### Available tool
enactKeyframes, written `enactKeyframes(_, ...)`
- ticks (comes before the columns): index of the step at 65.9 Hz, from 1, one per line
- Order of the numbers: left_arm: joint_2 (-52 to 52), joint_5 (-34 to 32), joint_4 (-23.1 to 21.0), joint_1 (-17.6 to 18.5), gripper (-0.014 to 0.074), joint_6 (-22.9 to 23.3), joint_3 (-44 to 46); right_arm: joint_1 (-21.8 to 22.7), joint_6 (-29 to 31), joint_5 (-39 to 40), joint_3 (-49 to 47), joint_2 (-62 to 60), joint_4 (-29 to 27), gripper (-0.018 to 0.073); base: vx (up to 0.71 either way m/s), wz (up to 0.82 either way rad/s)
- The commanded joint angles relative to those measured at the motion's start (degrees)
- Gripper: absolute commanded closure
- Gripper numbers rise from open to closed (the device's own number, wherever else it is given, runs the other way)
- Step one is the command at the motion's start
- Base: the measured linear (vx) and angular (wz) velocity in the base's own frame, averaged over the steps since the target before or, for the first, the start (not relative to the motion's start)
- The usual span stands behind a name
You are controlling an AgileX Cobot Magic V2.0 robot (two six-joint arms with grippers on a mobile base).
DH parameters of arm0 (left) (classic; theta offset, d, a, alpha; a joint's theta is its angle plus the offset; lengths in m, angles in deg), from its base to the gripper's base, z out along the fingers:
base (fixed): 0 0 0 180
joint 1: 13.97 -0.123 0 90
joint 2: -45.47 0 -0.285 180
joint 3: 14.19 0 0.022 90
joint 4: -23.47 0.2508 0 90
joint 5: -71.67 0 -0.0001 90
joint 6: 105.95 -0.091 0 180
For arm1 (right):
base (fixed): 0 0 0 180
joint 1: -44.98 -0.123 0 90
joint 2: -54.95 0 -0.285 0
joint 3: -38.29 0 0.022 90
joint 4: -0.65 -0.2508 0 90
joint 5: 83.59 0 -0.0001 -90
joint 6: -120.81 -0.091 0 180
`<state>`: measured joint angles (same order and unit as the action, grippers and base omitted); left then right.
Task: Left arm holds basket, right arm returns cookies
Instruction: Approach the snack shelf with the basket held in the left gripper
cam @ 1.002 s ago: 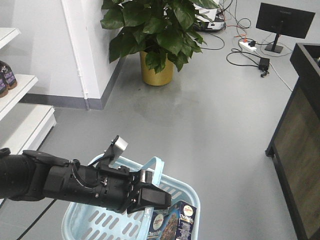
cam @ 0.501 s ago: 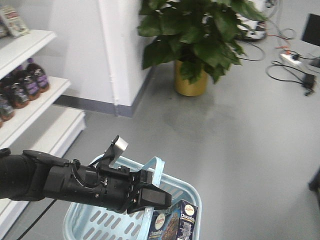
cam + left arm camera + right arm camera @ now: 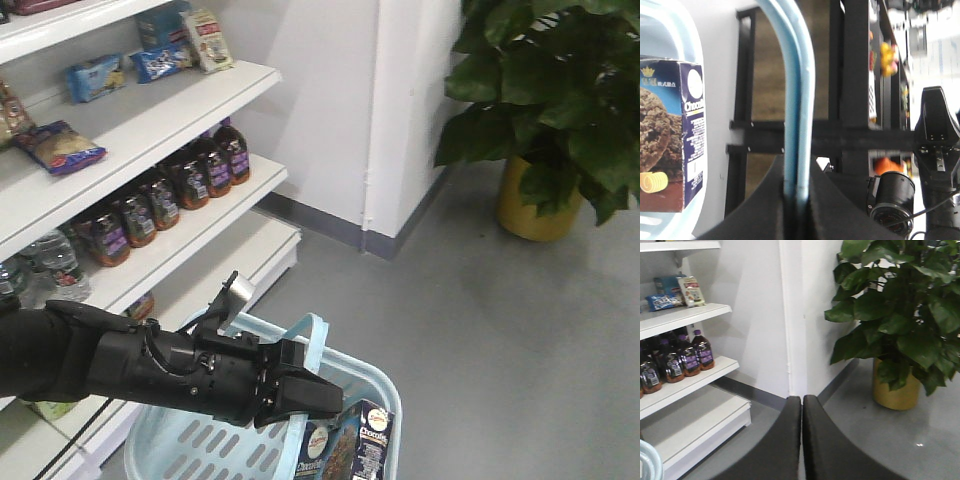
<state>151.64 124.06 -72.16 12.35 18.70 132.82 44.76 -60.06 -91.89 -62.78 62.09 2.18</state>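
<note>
Inside the basket [image 3: 190, 440], just beside the left gripper [image 3: 303, 392] clamping its handle [image 3: 797, 100], the cookies [image 3: 350, 445] are standing on end, while the right gripper [image 3: 802, 440], closed and empty, is pointing away toward the wall [image 3: 760, 315].

Soft even indoor light, mild blur throughout, glare washing out the background right of the basket handle [image 3: 799, 100]

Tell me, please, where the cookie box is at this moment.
In the front view, the cookie box stands inside the blue basket, toward its right end as pictured, just below the left gripper clamped on the handle.
</note>
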Motion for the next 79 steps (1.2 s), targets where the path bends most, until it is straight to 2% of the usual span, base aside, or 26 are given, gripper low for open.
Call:
enactKeyframes(1,-2.97,4.46,-3.7,0.09,0.0603,-0.59,1.14,-0.03,0.07,4.49,-0.06,-0.58,0.23,0.0568,0.21,0.55)
enactKeyframes(79,-2.97,4.46,-3.7,0.09,0.0603,-0.59,1.14,-0.03,0.07,4.49,-0.06,-0.58,0.23,0.0568,0.17,0.65)
